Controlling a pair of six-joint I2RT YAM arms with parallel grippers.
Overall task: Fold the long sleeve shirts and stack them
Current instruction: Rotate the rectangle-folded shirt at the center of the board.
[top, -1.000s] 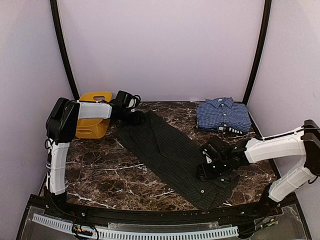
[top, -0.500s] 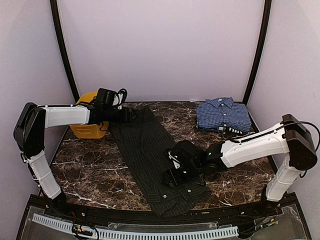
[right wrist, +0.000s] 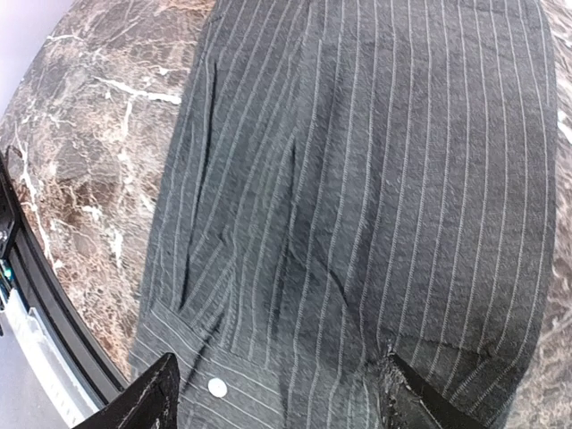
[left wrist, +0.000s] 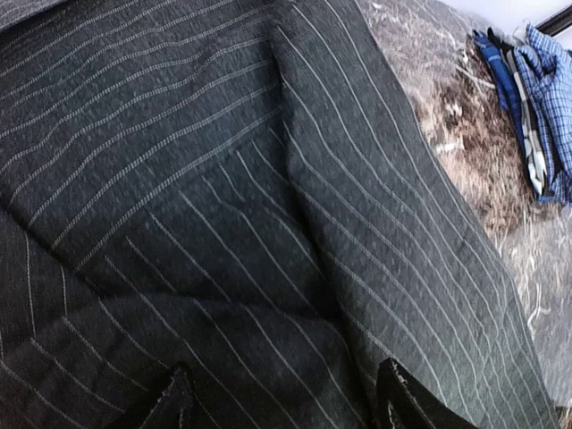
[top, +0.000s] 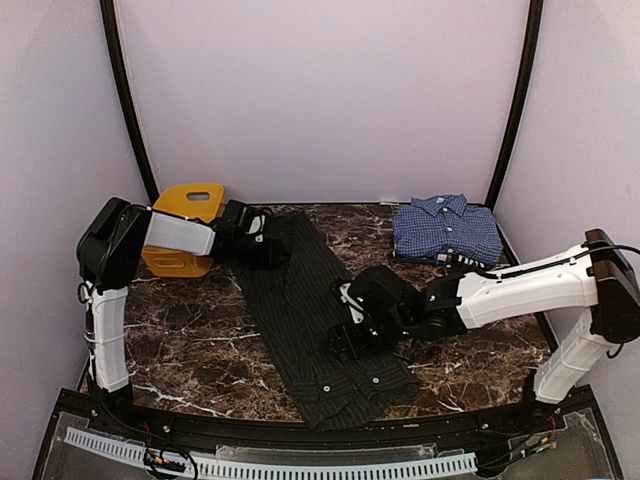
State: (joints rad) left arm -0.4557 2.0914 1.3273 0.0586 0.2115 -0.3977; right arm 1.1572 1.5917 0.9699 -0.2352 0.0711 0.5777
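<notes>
Backdrop: plain lilac walls behind a dark brown marbled surface (top: 190, 340) veined in white, with a black pole (top: 125, 100) rising at each rear corner.
Black pinstriped shirt (top: 300, 310): spread as a long band down the middle of the surface, from the far left-centre to the near edge; small white button (right wrist: 217, 386) showing at the near end; overlapping layers and creases visible in both wrist views.
Blue checked shirt (top: 445, 228): folded, collar uppermost, at the far right corner of the surface, well apart from the black pinstriped shirt.
Yellow basket (top: 185, 225): at the far left corner, partly hidden by the left arm.
Left end effector (top: 270, 245): at the far end of the black pinstriped shirt, fingers (left wrist: 174, 402) spread apart low over the striped cloth, nothing pinched between them.
Right end effector (top: 345, 335): over the nearer half of the black pinstriped shirt, toward its right side, fingers (right wrist: 156, 402) spread apart with cloth lying flat beneath; contact with the cloth not determinable.
</notes>
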